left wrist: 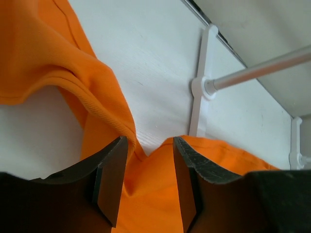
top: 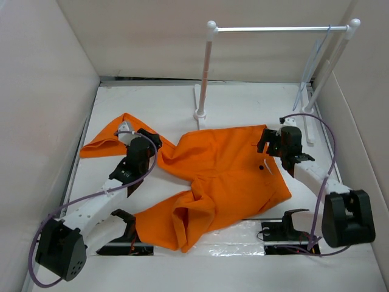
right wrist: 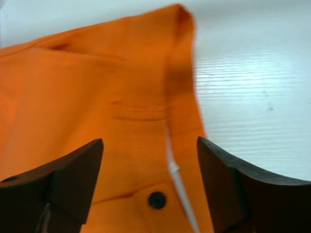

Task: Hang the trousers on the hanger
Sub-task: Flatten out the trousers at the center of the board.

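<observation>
The orange trousers (top: pixel 225 176) lie spread on the white table, waist to the right and legs to the left and front. My left gripper (top: pixel 151 136) is well above the crotch fold between the legs. In the left wrist view it (left wrist: pixel 148 145) is open, with the trousers' cloth (left wrist: pixel 150 194) showing between its fingers. My right gripper (top: pixel 267 145) is at the waistband's far corner. In the right wrist view it (right wrist: pixel 150 145) is wide open above the waistband (right wrist: pixel 182 97) and a black button (right wrist: pixel 157 199). The pale hanger (top: pixel 311 64) hangs at the right end of the rack's crossbar.
A white two-post rack (top: pixel 205 67) with a silver crossbar (top: pixel 279 28) stands at the back; its base and bar show in the left wrist view (left wrist: pixel 200 87). White walls enclose the table on the left, back and right. Black brackets (top: pixel 282 222) sit near the front edge.
</observation>
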{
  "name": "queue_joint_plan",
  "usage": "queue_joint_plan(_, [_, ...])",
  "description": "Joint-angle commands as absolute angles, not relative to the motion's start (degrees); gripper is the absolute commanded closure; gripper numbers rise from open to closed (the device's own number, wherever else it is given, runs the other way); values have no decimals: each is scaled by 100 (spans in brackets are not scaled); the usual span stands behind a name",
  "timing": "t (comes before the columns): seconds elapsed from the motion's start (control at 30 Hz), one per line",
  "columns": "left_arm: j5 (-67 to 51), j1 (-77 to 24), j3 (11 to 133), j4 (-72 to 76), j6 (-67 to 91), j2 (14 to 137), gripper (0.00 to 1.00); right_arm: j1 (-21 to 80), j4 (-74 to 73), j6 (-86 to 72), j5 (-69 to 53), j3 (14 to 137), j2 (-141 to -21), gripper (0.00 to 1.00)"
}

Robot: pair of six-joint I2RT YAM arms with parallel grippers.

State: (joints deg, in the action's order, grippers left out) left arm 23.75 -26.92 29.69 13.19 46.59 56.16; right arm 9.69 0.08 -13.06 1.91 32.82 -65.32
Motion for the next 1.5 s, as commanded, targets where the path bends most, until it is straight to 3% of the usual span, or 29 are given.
queue_joint_plan(0.0, [3225, -2681, 2778, 1108, 4702, 5038, 61, 493, 922, -1573, 44, 3559, -7117, 12])
queue_joint_plan(0.03, [3286, -2681, 2734, 1073, 4702, 4940, 60, 423, 1062, -1591, 44, 3629, -7284, 4])
queue_joint_plan(0.1, [3243, -2681, 2593, 1125, 4658, 4642, 59, 220, 1213, -1565, -349, 3831, -7785, 0])
queue_joint_plan(0.4, [3006, -2681, 2277, 1345, 4509, 4395, 57, -17, 2248, -1327, -2037, 4527, -9491, 0])
queue_joint_plan(0.47, [2997, -2681, 2198, 1406, 4526, 4395, 56, -79, 2530, -1441, -2197, 4430, -9510, 8])
queue_joint_plan(0.53, [2910, -2610, 2083, 1494, 4553, 4403, 56, -141, 2706, -1573, -2267, 4272, -9440, 27])
queue_joint_plan(0.6, [2822, -2462, 1996, 1582, 4562, 4421, 55, -193, 2821, -1661, -2268, 4141, -9361, 59])
queue_joint_plan(0.63, [2717, -2461, 1978, 1626, 4570, 4421, 55, -193, 2830, -1766, -2163, 4053, -9291, 83])
queue_joint_plan(0.73, [2654, -2408, 1951, 1696, 4527, 4438, 55, -193, 3093, -2038, -1751, 3527, -8852, 100])
queue_joint_plan(0.87, [2523, -2355, 1995, 1740, 4448, 4552, 55, -412, 2849, -2232, -1083, 3042, -8131, 100])
queue_joint_plan(1.07, [2250, -2355, 2083, 1854, 4368, 4755, 45, -1431, 2355, -2531, -290, 2786, -7058, 100])
queue_joint_plan(1.3, [2206, -2355, 2136, 1714, 4324, 4799, 41, -1704, 713, -2373, 1168, 4400, -7303, 100])
queue_joint_plan(1.33, [2293, -2355, 2153, 1627, 4316, 4799, 40, -1766, 616, -2408, 1299, 4516, -7321, 97])
queue_joint_plan(1.4, [2364, -2303, 2110, 1582, 4342, 4834, 37, -1872, 571, -2461, 1336, 4596, -7243, 75])
queue_joint_plan(1.43, [2382, -2233, 2083, 1582, 4411, 4869, 36, -1872, 589, -2522, 1406, 4597, -7181, 48])
queue_joint_plan(1.47, [2373, -2180, 2066, 1582, 4438, 4913, 36, -1872, 658, -2531, 1389, 4579, -7111, 32])
